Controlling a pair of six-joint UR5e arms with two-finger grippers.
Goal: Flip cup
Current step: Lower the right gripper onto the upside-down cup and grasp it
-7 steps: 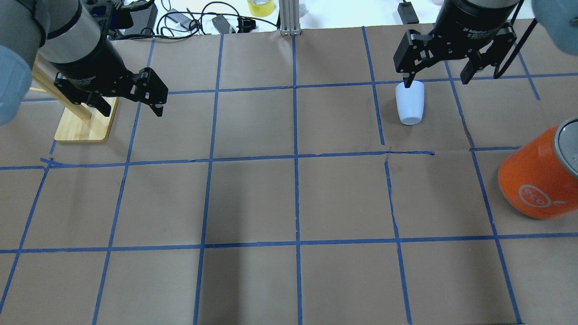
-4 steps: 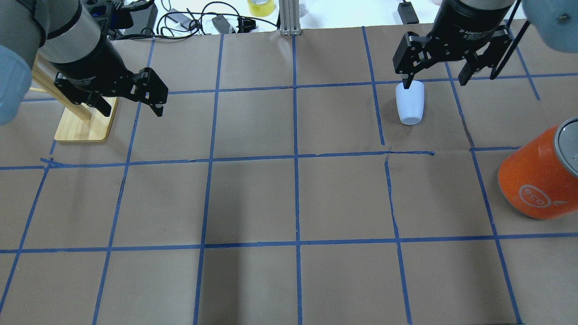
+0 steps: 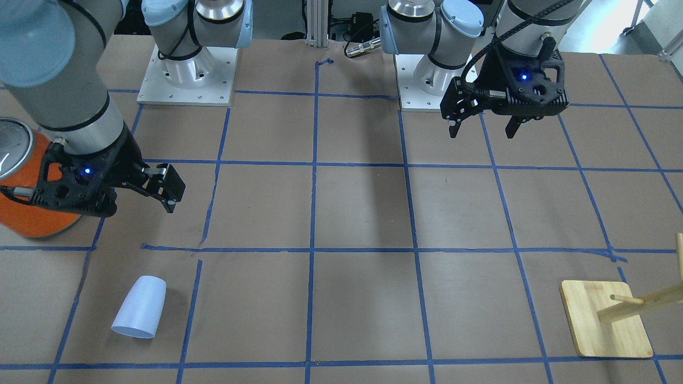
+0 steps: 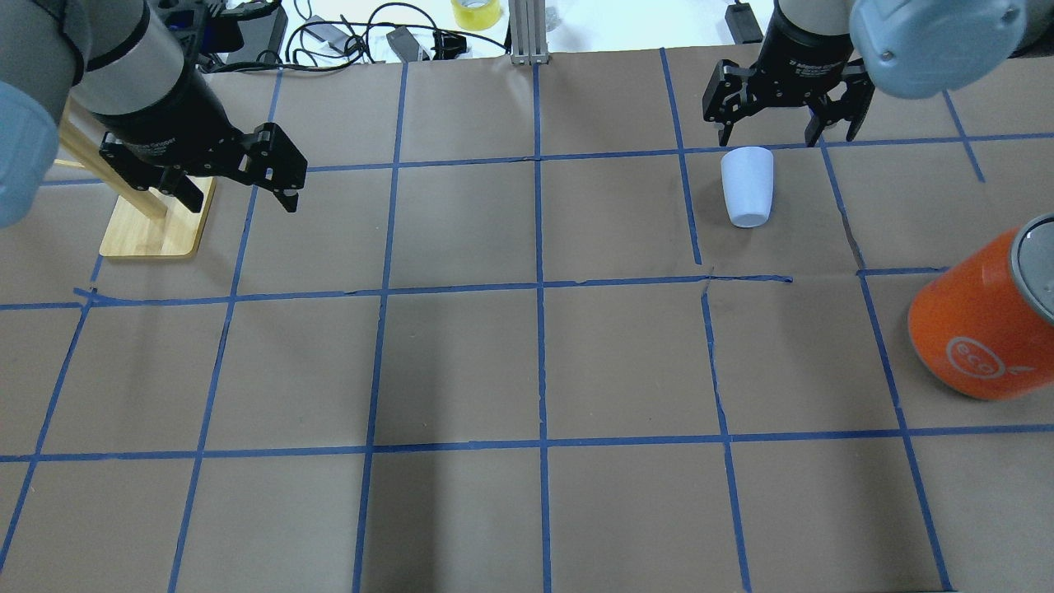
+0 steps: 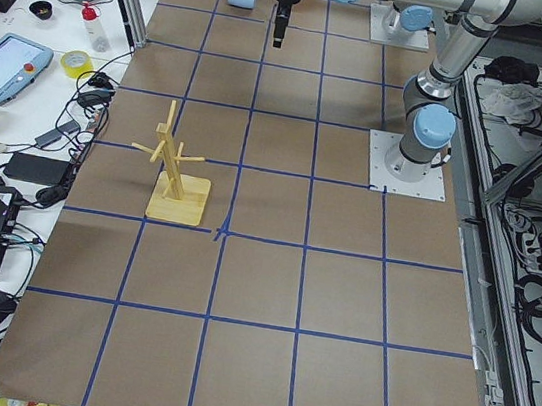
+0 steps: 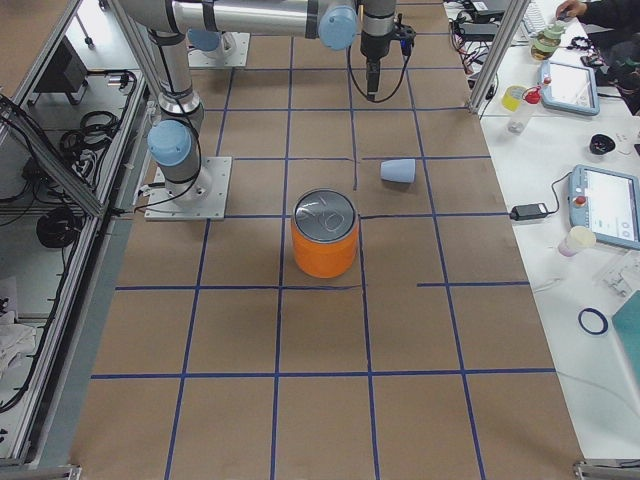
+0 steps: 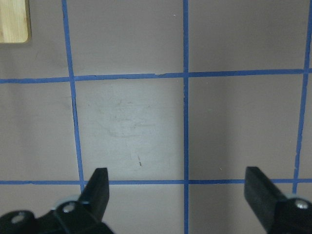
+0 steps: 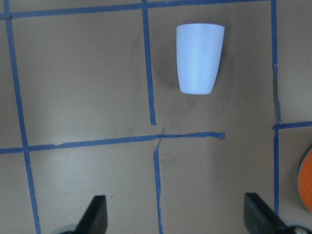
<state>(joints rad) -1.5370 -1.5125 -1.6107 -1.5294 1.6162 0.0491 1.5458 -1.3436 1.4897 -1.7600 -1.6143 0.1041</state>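
Note:
The cup (image 4: 748,186) is a small pale blue tumbler. It lies on its side on the brown paper, wide end pointing away from the robot. It also shows in the front-facing view (image 3: 140,314), the right wrist view (image 8: 199,58) and the exterior right view (image 6: 398,170). My right gripper (image 4: 786,136) is open and empty, raised above the table, clear of the cup; it also shows in the front-facing view (image 3: 136,205) and its wrist view (image 8: 175,217). My left gripper (image 4: 243,198) is open and empty, far from the cup, over bare paper (image 7: 178,195).
A large orange can (image 4: 980,329) with a silver top (image 3: 26,213) stands at the right edge, close to the right arm. A wooden peg stand (image 4: 152,231) sits at the far left beside the left gripper. Cables and a tape roll (image 4: 476,12) lie beyond the table's far edge.
My right gripper, whose finger stood at the cup's wide end, has moved lower, still open. The cup and the left arm have not moved.

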